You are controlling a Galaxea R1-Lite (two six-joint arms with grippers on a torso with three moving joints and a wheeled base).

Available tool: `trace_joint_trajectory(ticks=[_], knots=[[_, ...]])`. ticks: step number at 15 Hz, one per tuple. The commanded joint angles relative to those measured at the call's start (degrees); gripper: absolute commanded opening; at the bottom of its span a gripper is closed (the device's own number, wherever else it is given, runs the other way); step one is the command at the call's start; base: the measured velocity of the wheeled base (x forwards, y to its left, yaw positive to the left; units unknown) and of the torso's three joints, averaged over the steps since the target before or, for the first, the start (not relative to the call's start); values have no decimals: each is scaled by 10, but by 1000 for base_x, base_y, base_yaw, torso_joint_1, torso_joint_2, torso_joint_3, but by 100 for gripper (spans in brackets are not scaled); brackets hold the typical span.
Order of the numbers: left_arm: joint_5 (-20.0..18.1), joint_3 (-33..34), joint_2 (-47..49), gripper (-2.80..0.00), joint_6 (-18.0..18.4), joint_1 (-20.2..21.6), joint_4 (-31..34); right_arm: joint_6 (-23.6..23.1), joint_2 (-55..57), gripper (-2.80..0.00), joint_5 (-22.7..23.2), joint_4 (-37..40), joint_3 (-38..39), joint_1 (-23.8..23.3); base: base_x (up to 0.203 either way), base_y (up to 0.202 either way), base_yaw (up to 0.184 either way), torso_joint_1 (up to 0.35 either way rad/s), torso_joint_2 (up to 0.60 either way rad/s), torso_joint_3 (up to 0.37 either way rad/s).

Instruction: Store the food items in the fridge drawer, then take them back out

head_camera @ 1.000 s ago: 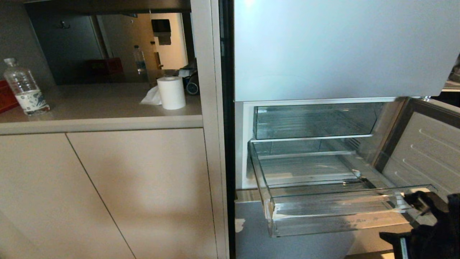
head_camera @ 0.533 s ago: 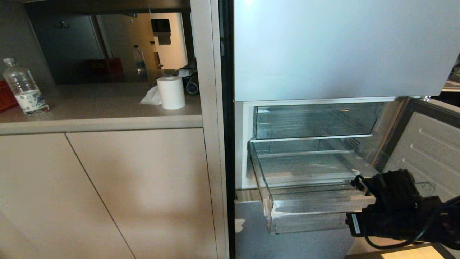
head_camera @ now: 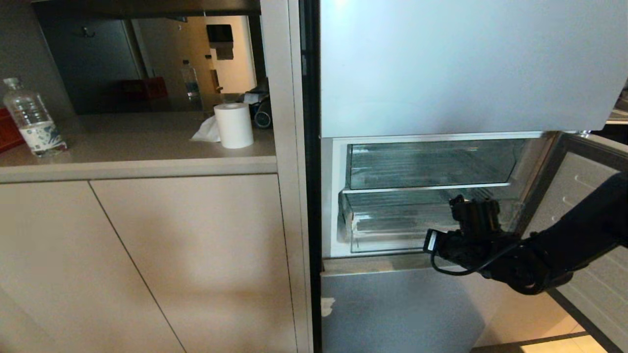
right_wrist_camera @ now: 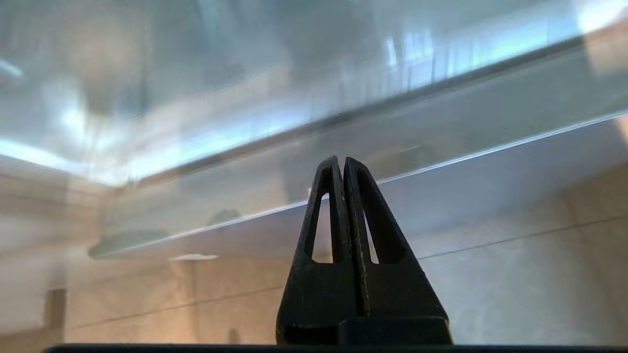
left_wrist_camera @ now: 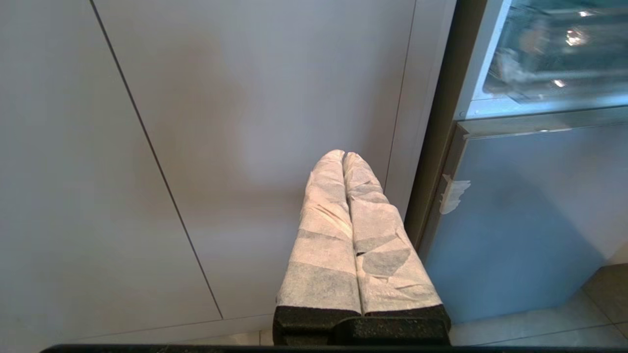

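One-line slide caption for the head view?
Right tool, shut, at the pushed-in fridge drawer; no food visible.

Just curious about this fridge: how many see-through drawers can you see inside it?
2. The upper drawer sits just under the closed top door; the lower drawer is right beneath it, behind the right gripper. Others may be hidden.

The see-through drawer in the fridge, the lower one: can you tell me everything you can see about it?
The fridge drawer is clear, shiny plastic, wide and shallow, with a ribbed look. It sits pushed into the fridge, level, under a glass shelf and another clear drawer. Nothing red shows inside it. The right gripper, black, fingers pressed together, is at the drawer's front near its right end; whether it touches cannot be told. Its lettering cannot be read here.
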Motion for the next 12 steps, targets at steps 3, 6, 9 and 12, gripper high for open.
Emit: trace_joint_trajectory(ticks=[3, 6, 9, 12], knots=[[0, 1, 0, -280, 0, 0, 0, 3, -94, -280, 6, -4, 90, 14, 0, 0, 0, 0, 0, 0], [0, 1, 1, -280, 0, 0, 0, -18, -245, -280, 20, -4, 192, 14, 0, 0, 0, 0, 0, 0], [0, 1, 0, -280, 0, 0, 0, -70, -458, -280, 26, 6, 301, 12, 0, 0, 0, 0, 0, 0], [0, 1, 0, -280, 0, 0, 0, -139, -694, -280, 34, 49, 397, -17, 0, 0, 0, 0, 0, 0]])
